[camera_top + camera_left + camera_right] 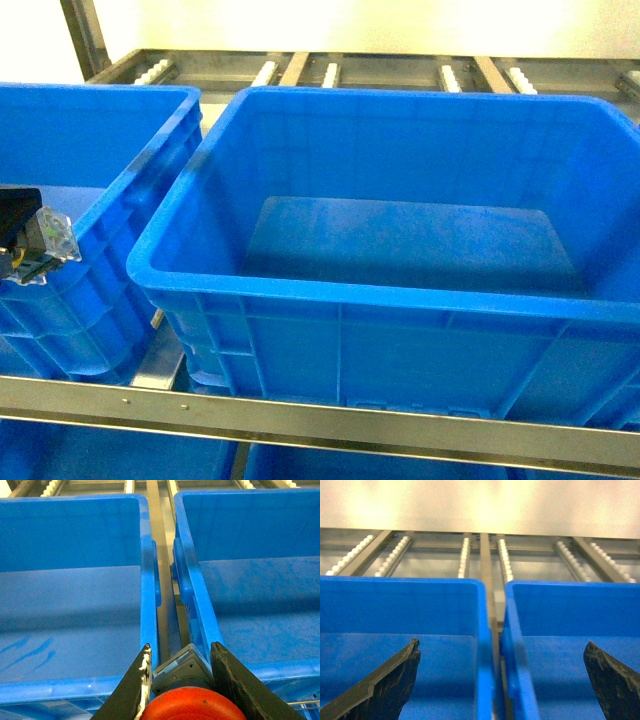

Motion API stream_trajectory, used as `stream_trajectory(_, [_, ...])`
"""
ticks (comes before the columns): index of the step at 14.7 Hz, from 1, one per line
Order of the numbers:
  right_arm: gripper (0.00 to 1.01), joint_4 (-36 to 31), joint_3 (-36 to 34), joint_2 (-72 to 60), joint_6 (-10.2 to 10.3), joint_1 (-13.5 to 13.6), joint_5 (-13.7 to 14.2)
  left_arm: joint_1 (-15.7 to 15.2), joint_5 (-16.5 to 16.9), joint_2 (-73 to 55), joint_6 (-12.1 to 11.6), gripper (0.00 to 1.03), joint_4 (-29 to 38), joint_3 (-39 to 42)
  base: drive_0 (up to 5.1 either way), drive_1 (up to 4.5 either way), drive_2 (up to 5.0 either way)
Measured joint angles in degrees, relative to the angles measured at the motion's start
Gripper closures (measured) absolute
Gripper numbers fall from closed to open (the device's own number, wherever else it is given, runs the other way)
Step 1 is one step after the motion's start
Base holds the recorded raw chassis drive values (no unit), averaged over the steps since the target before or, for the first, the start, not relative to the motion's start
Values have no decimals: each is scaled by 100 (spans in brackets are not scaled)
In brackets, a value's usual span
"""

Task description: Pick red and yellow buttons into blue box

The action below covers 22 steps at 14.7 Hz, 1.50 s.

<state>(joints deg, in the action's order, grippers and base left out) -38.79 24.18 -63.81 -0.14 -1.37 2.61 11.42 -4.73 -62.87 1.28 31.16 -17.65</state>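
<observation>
Red button held in left jaws, above the crate rims.

Left gripper [181,680] pinches the red button [192,707], its black-and-clear body wedged between both fingers, over the gap between the two blue crates. In the head view it sits at far left [35,245]. Blue box [400,300] floor bare. Right gripper [502,680] jaws spread wide, holding nothing. Yellow button not seen.
</observation>
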Motion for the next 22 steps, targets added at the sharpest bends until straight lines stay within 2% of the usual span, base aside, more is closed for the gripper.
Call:
stream_trajectory(1, [3,15,-358,610,98,-229,55,0,0,0,0,73,0,0,0,0,0])
stream_trajectory(2, [3,304,-621,1132,166,-404,-7,0,-2,0,0,73,2,0,0,0,0])
stream_trajectory(4, [3,1034,-1038,2210,326,-544,-157,0,0,0,-2,73,2,0,0,0,0])
stream_trajectory(5, [3,1375,-1106,2643,378,-529,-203,0,-2,0,-2,73,0,0,0,0,0])
stream_trajectory(6, [3,1657,-1196,3016,411,-402,-76,0,-2,0,0,73,2,0,0,0,0])
stream_trajectory(7, [3,2074,-1346,3464,391,-149,157,0,-2,0,-2,73,2,0,0,0,0])
stream_trajectory(8, [3,2223,-1495,3703,345,11,339,0,-2,0,0,73,2,0,0,0,0])
stream_trajectory(13, [3,2201,-1502,3694,326,11,407,31,59,-203,-42,73,-109,-225,0,0,0])
stream_trajectory(15, [3,2203,-1502,3694,321,11,409,188,332,-739,-177,73,-37,-809,0,0,0])
stream_trajectory(17, [3,2201,-1502,3694,315,11,409,393,675,-1502,-468,73,-236,-1674,0,0,0])
stream_trajectory(19, [3,2201,-1502,3694,315,11,409,605,1040,-2282,-807,73,-927,-2544,0,0,0])
stream_trajectory(20, [3,2201,-1502,3694,315,11,409,682,1368,-2693,-866,73,-1580,-3056,0,0,0])
stream_trajectory(21, [3,2201,-1502,3694,315,11,409,758,1556,-3058,-929,73,-2094,-3467,0,0,0])
stream_trajectory(22, [3,2201,-1502,3694,315,11,409,758,1602,-3123,-922,73,-2192,-3541,0,0,0])
